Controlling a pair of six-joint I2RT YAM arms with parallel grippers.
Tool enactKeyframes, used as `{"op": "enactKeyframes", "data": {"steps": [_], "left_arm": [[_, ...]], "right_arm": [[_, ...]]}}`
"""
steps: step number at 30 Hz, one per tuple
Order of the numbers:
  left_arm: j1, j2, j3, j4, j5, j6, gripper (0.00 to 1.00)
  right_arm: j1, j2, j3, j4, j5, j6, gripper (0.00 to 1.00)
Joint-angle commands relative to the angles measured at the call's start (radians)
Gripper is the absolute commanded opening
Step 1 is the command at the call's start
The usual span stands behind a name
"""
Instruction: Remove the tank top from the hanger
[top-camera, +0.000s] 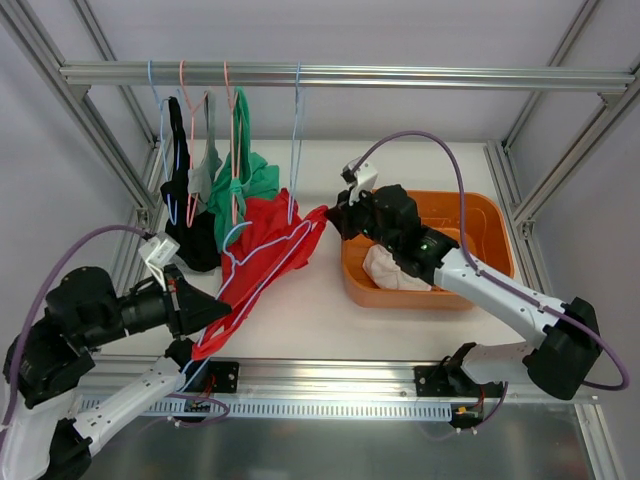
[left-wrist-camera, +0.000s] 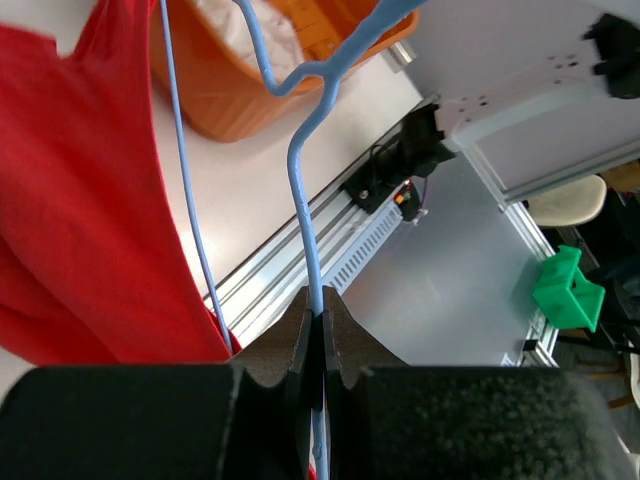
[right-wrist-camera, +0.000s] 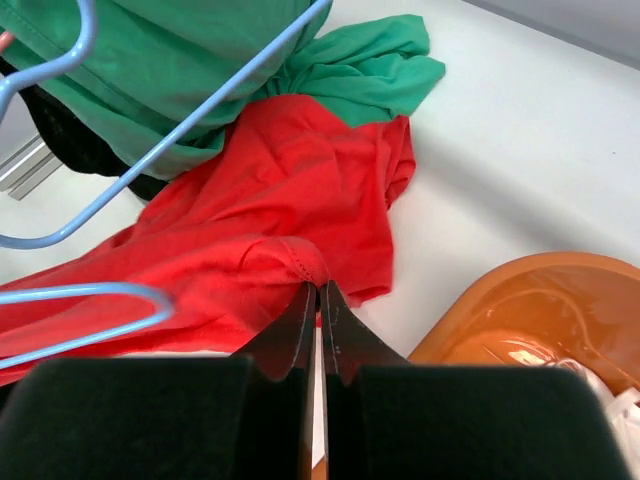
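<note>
left gripper (left-wrist-camera: 318, 312) is clamping the blue hanger (left-wrist-camera: 303, 200). right gripper (right-wrist-camera: 318, 296) is pinching the red top (right-wrist-camera: 270, 210). orange bin (top-camera: 492, 215) is sitting at the top's 3 o'clock.

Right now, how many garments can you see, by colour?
black top: 1
grey top: 1
green top: 1
red top: 1
pale cloth, in the bin: 1
Total: 5
</note>
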Motion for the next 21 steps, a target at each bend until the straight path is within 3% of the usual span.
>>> {"op": "enactKeyframes", "data": {"steps": [1,6,7,11,12,14,15,17,19,21], "left_arm": [[-0.009,0.049,0.114,0.022,0.092,0.043,0.00],[-0.008,0.130,0.231,0.081,0.099,0.093,0.00],[-0.008,0.146,0.236,0.117,0.102,0.100,0.00],[-0.008,0.152,0.155,0.429,0.133,0.152,0.00],[-0.008,0.152,0.121,0.609,0.133,0.162,0.00],[-0.009,0.146,-0.007,0.821,0.118,0.182,0.00],[-0.008,0.147,-0.055,1.044,0.087,0.204,0.00],[-0.011,0.161,-0.195,1.274,0.060,0.231,0.00],[-0.014,0.191,-0.266,1.556,-0.036,0.268,0.00],[-0.018,0.219,-0.335,1.704,-0.095,0.314,0.00]], "right_arm": [[-0.004,0.004,0.079,-0.069,0.003,-0.012,0.00],[-0.003,-0.050,0.075,-0.087,-0.153,0.022,0.00],[-0.001,-0.067,0.066,-0.087,-0.242,0.042,0.00],[0.033,-0.153,-0.003,-0.087,-0.338,0.083,0.00],[0.049,-0.194,-0.016,-0.087,-0.342,0.094,0.00],[0.068,-0.232,-0.039,-0.087,-0.373,0.111,0.00],[0.089,-0.249,-0.060,-0.087,-0.380,0.137,0.00],[0.111,-0.298,-0.082,-0.087,-0.385,0.159,0.00],[0.137,-0.340,-0.114,-0.087,-0.373,0.177,0.00],[0.158,-0.358,-0.138,-0.092,-0.352,0.197,0.00]]}}
